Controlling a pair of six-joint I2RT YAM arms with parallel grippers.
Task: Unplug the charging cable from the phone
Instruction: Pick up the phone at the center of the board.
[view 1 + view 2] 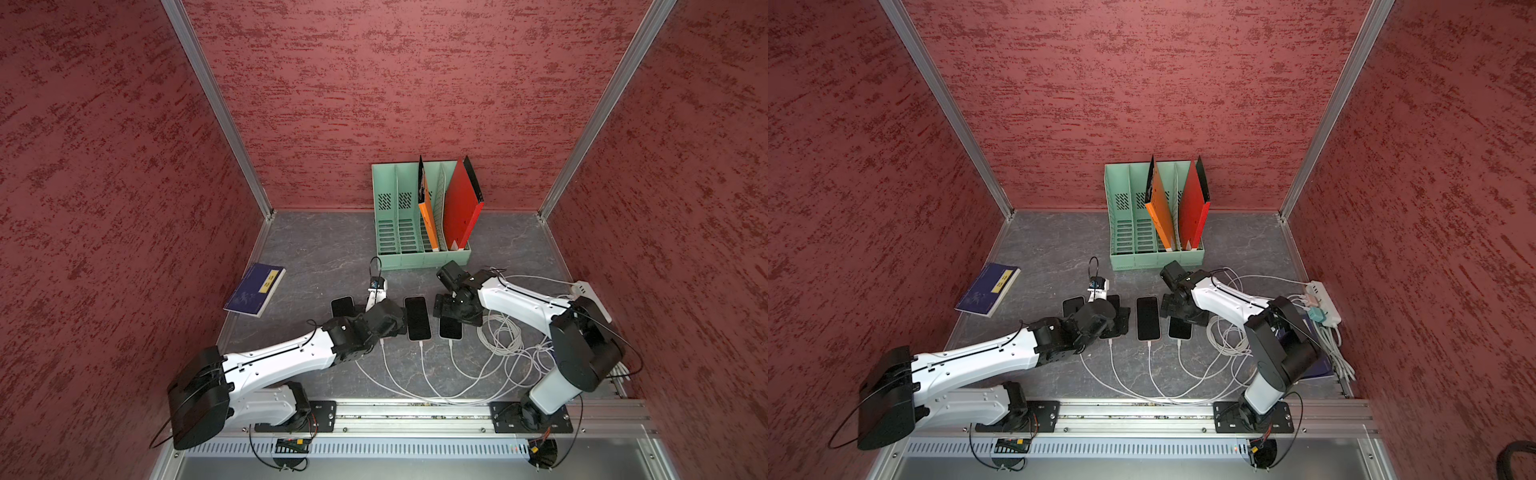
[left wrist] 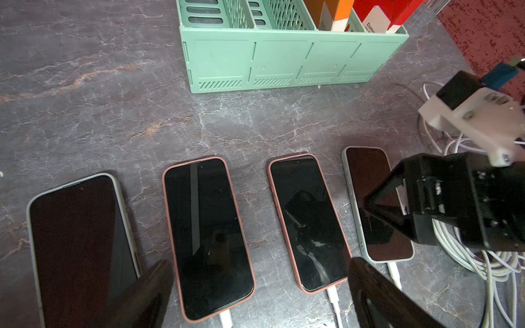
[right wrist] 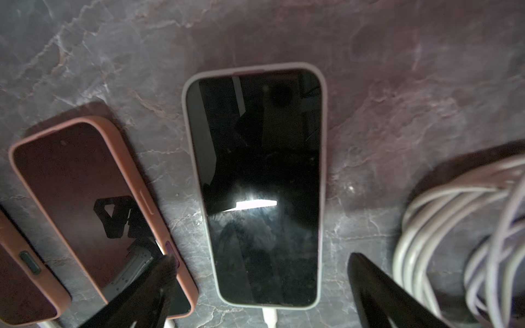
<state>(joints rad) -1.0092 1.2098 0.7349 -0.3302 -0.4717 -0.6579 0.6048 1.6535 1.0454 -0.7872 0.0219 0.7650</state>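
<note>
**Desk:** Where does the task's thing sit?

**Photographer:** Four phones lie face up, screens dark, in a row on the marbled bench [image 1: 311, 249], in front of a green file rack [image 1: 424, 261]. The right-end phone [image 3: 255, 187], pale-cased, has a white charging cable [image 3: 268, 314] plugged into its near end. The second phone [image 2: 208, 238] and third phone [image 2: 309, 224], both pink-cased, carry white plugs [image 2: 333, 298] too. The left-end phone [image 2: 82, 250] has its socket end out of frame.

**Desk:** And the arms?

**Photographer:** The left arm [image 1: 282, 357] rises from the front rail [image 1: 415, 409], its upper link swung out to the left. Its forearm stretches low toward the row, wrist tipped down over the second phone. The right arm [image 1: 519, 301] folds at a high elbow and reaches across to the row's right end, wrist pitched steeply down.

**Desk:** The fingers?

**Photographer:** The left fingers [image 2: 377, 298] stand wide apart, holding nothing, bracketing the two pink-cased phones in the wrist view. The right fingers [image 3: 375, 289] are spread just as wide, either side of the right-end phone's plug end, gripping nothing. Whether they touch the bench I cannot tell.

**Desk:** Anything else?

**Photographer:** A coil of spare cable [image 1: 503, 336] lies just beside the right-end phone. A white power strip [image 1: 587, 289] sits at the bench's right edge, and a blue book [image 1: 255, 291] lies well apart at the left.
</note>
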